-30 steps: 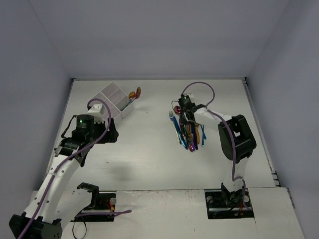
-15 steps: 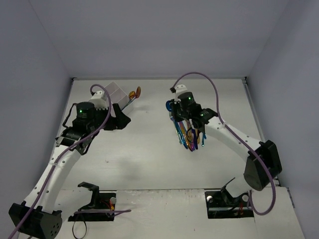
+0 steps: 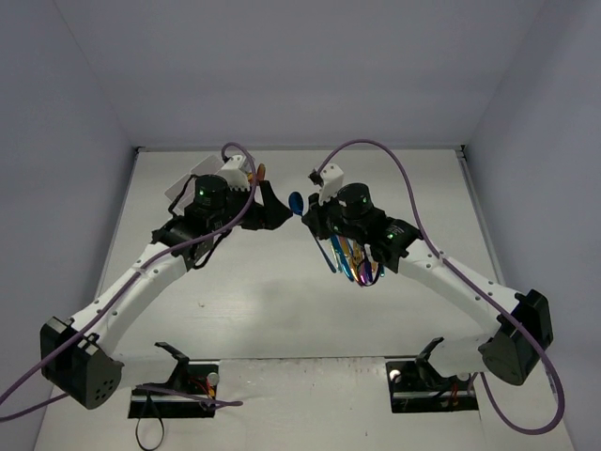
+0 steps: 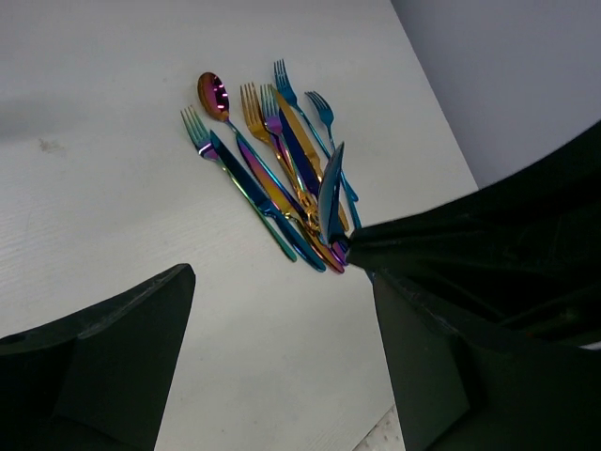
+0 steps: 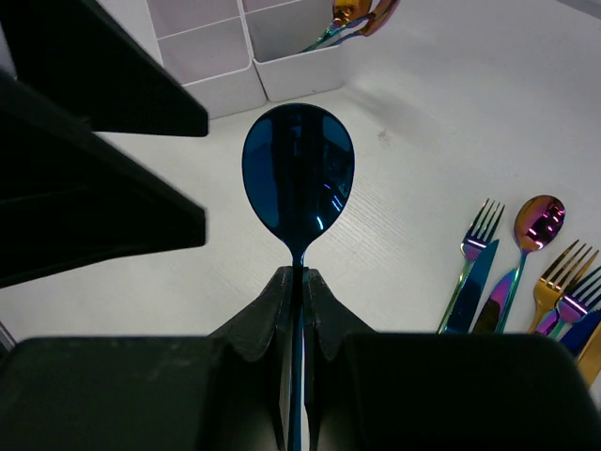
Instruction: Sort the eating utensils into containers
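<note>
One blue spoon (image 5: 299, 169) in the right jaws' tight grip; left jaws wide apart.

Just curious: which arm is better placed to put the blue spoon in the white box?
Probably left: the right gripper is shut on the blue spoon, but the white box is on the left arm's side. The left gripper is open, empty.

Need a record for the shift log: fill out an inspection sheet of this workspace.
Surface: white table, faint smudge.
Job's things: shiny blue metal spoon held aloft; pile of iridescent metal forks, knives and spoon on the table; white divided box, gold utensil leaning out.
Clutter: nothing seen.
Grippers: right pincer shut on the blue spoon's handle; left pincer open, empty.
Cables: purple cables loop over both arms.
Surroundings: plain grey walls on three sides.
</note>
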You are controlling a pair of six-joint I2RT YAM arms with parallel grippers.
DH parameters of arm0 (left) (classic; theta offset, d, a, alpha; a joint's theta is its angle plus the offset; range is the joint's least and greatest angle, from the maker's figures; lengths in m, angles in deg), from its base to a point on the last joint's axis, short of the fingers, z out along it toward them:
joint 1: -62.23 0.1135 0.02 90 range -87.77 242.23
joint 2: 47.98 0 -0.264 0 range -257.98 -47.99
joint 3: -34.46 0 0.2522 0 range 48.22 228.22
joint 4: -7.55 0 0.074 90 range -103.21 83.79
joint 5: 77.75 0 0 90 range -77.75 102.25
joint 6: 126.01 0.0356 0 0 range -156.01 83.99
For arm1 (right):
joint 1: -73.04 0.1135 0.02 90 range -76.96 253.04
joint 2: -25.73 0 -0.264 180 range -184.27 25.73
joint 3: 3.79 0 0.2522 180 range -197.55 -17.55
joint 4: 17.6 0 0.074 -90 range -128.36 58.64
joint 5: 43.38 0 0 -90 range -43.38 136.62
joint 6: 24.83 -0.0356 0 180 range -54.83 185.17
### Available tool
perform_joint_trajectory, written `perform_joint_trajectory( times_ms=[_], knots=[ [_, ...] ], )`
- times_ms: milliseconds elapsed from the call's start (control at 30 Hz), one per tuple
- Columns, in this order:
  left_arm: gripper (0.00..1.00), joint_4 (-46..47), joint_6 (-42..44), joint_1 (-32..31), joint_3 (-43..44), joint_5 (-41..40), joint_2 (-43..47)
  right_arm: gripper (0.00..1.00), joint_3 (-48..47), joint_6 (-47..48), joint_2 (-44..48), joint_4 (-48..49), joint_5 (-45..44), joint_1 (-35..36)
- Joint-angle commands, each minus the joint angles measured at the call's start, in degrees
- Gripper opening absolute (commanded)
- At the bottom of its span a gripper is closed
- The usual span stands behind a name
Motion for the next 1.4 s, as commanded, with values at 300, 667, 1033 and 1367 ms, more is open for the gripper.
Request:
perform_joint_trajectory(
  times_ms=[300, 667, 1033, 1367],
  knots=[
    [0.44, 7.26, -0.71, -4.89, 8.27, -4.42, -7.20, 0.00, 1.17, 1.08, 5.22, 5.03, 0.03, 1.56],
    [0.00, 4.56, 7.19, -5.03, 9.06, -8.61, -5.49, 0.45, 0.95, 0.51, 4.08, 5.03, -1.15, 1.47],
    [0.00, -0.46, 26.22, 8.53, 15.01, -16.51, -6.06, 0.92, 3.45, -2.88, 9.60, -3.16, -14.33, -2.17],
    [0.00, 5.96, 45.58, 15.37, 25.34, -16.27, -17.91, 1.00, 7.74, -5.85, 17.37, -9.05, -11.40, -8.22]
  ],
)
